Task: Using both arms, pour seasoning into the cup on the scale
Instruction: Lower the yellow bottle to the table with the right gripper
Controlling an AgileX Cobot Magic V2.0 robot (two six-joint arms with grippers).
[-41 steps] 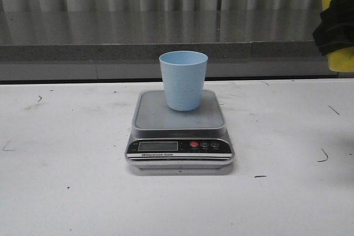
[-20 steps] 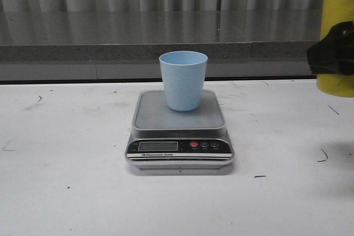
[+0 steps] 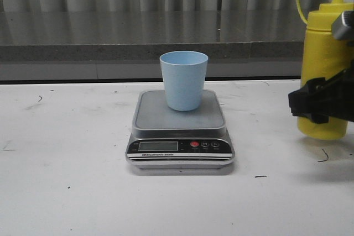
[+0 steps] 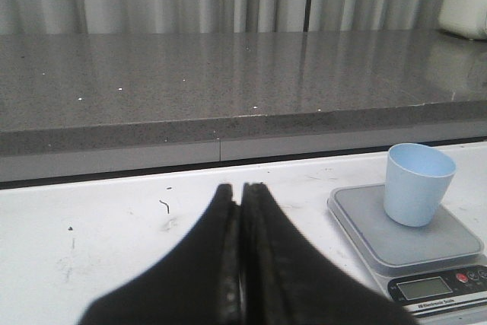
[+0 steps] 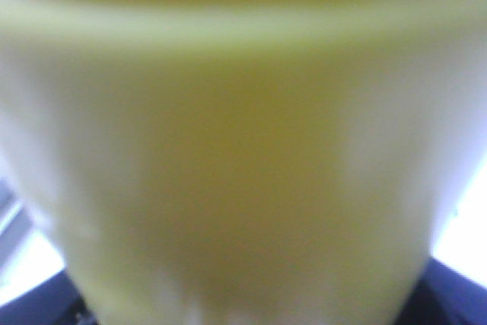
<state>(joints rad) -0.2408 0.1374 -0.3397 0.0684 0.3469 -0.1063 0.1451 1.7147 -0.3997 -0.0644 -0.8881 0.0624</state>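
Gripping bottle (image 3: pixel 325 75) low on its body, right pincer (image 3: pixel 323 103) is squeezing soft, likely deformable plastic | left pincer (image 4: pixel 242 264) is sitting pressed together | cup (image 3: pixel 183 80) is standing on scale (image 3: pixel 180 136), light, tippable

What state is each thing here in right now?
cup: upright on the scale, looks empty
scale: flat on the table, display unreadable
seasoning bottle: upright, cap off and held up beside the nozzle by its strap
right pincer: clamped round the bottle
left pincer: shut, holding nothing
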